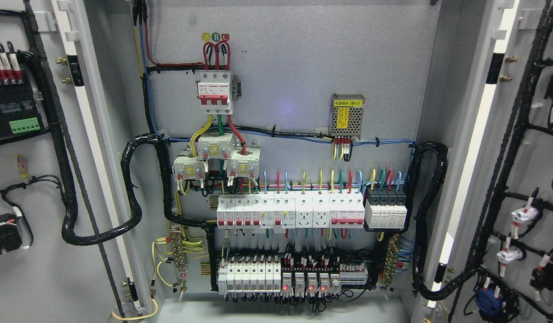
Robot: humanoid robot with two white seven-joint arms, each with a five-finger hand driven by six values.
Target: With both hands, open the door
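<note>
Electrical cabinet interior, seen with both doors swung wide: the left door (43, 251) is shown at the left edge, the right door (528, 148) at the right edge; breaker rows (290, 213) are mounted on the back panel (294, 76); neither hand is shown, so finger state cannot be told.

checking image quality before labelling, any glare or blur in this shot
Head view: sharp in the middle, breaker rows readable; white strips on the right door edge and the left door edge are blown out; a faint purple glare spot on the grey back panel; no hands in view.
</note>
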